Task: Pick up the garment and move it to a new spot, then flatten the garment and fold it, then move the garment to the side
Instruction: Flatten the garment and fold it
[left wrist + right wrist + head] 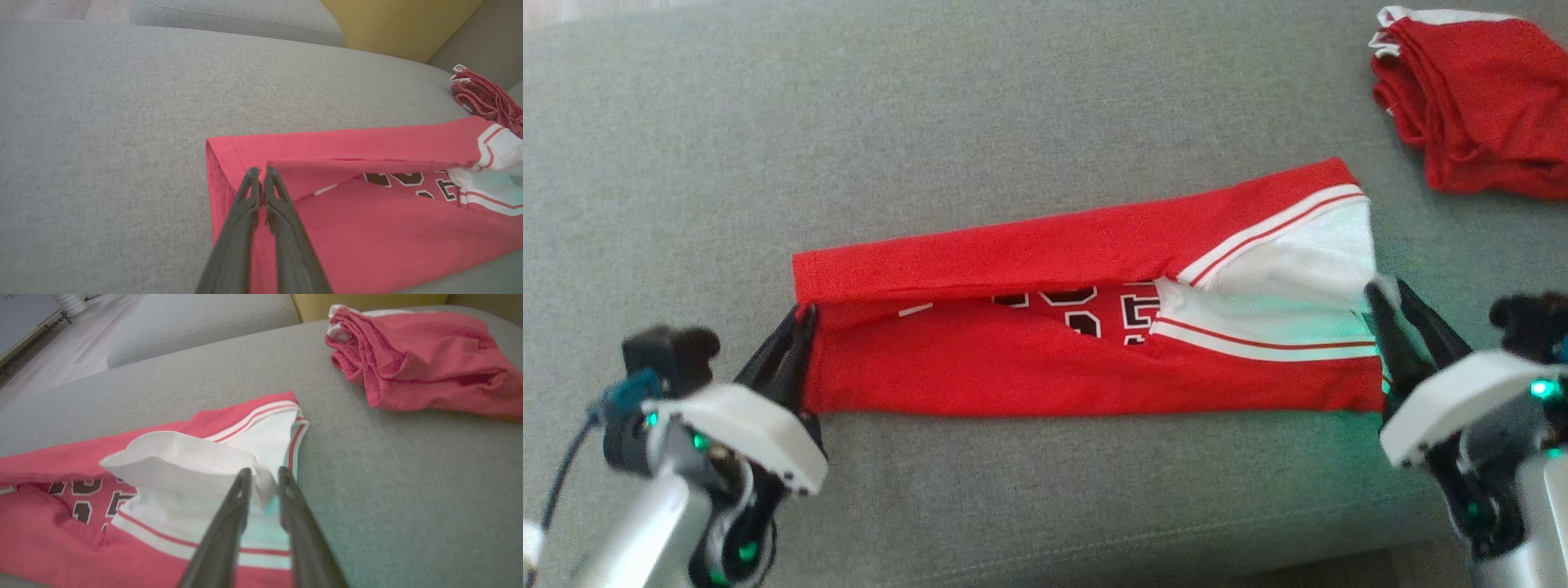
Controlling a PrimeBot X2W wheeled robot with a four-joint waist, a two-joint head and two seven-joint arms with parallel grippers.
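Left claw point(799, 318) clenched on the garment point(1029, 359) hem; right wrist view showed right claw point(264, 472) slightly parted, red pile point(425, 363) beyond it.

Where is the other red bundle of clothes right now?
In the head view the red bundle lies top right on the grey cushion, apart from the white-trimmed end of the folded jersey.

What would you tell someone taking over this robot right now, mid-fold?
Left tool: shut at the left end of the red jersey; a pinch on cloth is unclear.
Right tool: slightly open, jaws around the white trim at the right end.
Jersey: a long strip on the grey sofa cushion, both long edges folded inward. Another red garment lies at the far right.
Left to do: likely fold the strip shorter, then move it aside.
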